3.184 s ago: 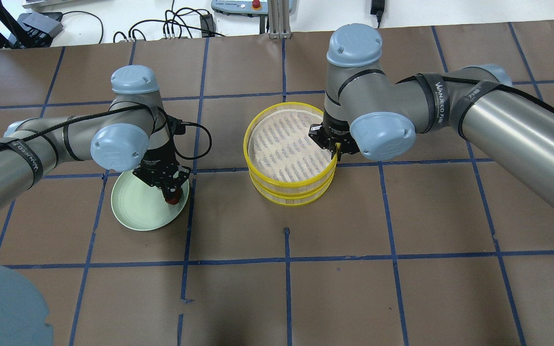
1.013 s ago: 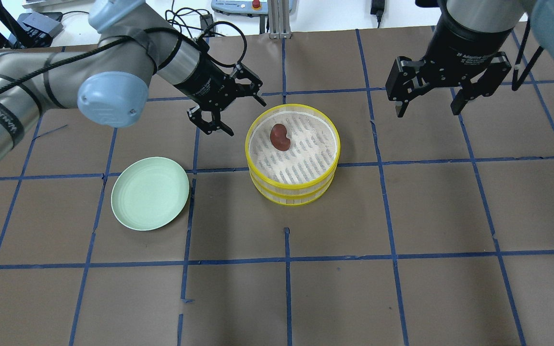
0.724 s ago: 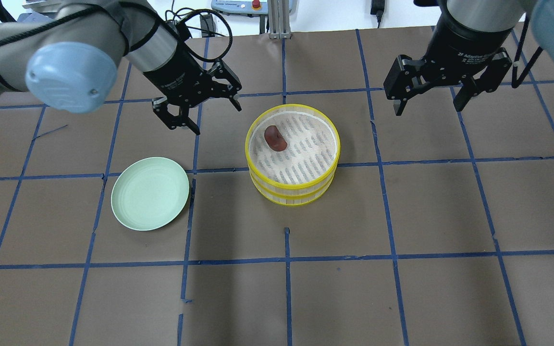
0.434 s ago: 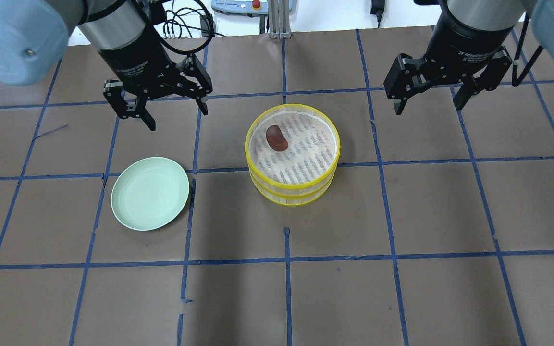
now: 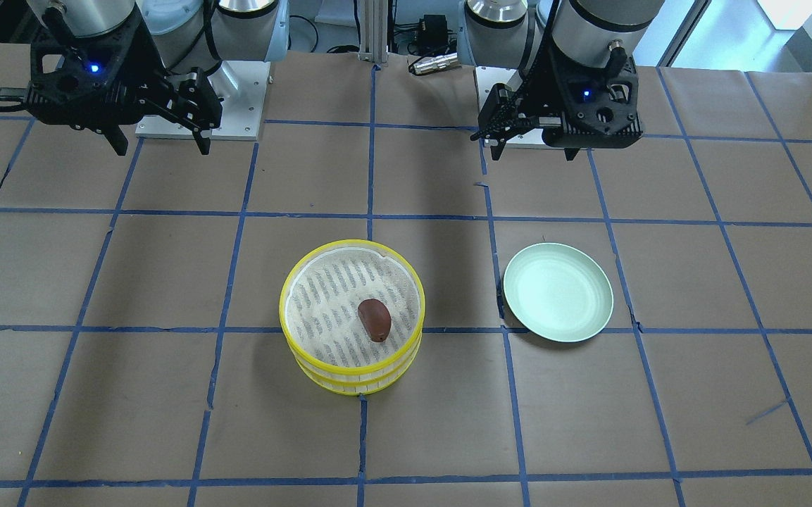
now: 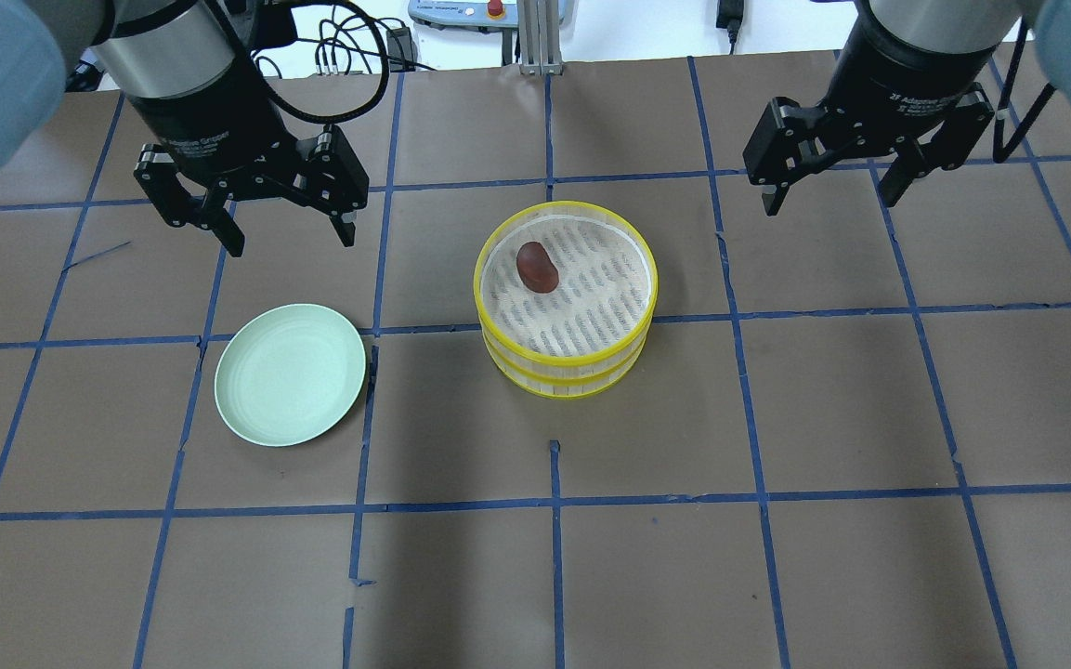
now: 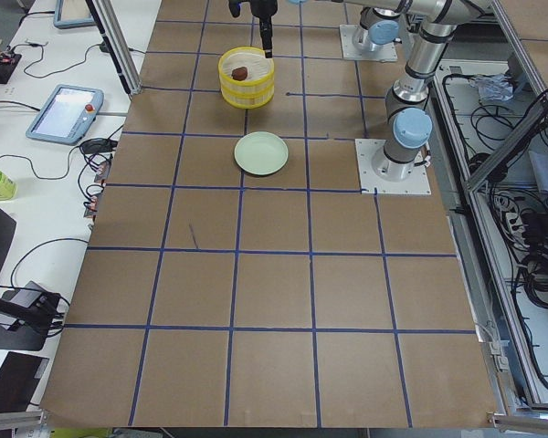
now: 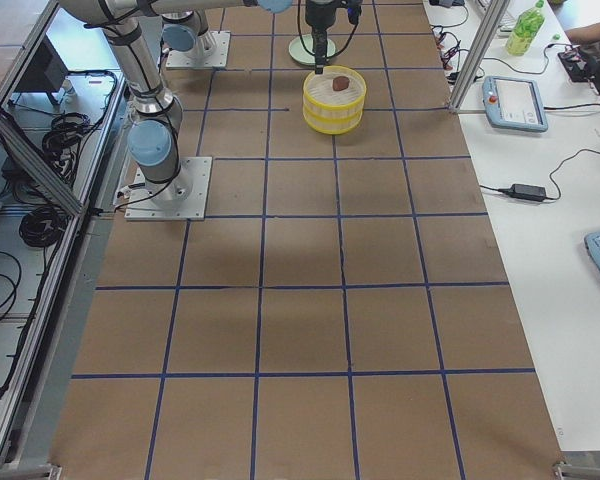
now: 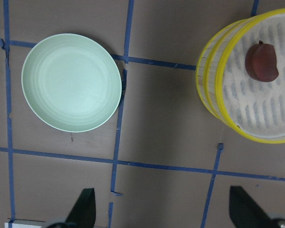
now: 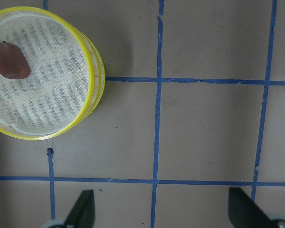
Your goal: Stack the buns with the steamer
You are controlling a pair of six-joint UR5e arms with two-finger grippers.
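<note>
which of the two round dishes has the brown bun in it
The yellow-rimmed steamer, with the dark reddish-brown oval bun on its mat; the pale green plate holds nothing.

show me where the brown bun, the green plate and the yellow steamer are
brown bun (image 6: 538, 267), overhead exterior view, middle of its top
green plate (image 6: 290, 373), overhead exterior view, its bare centre
yellow steamer (image 6: 572, 376), overhead exterior view, its near side wall

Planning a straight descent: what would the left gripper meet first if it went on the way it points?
Probably the bare brown table cover, with the left gripper landing beside the green plate, not on it; depth is unclear.
</note>
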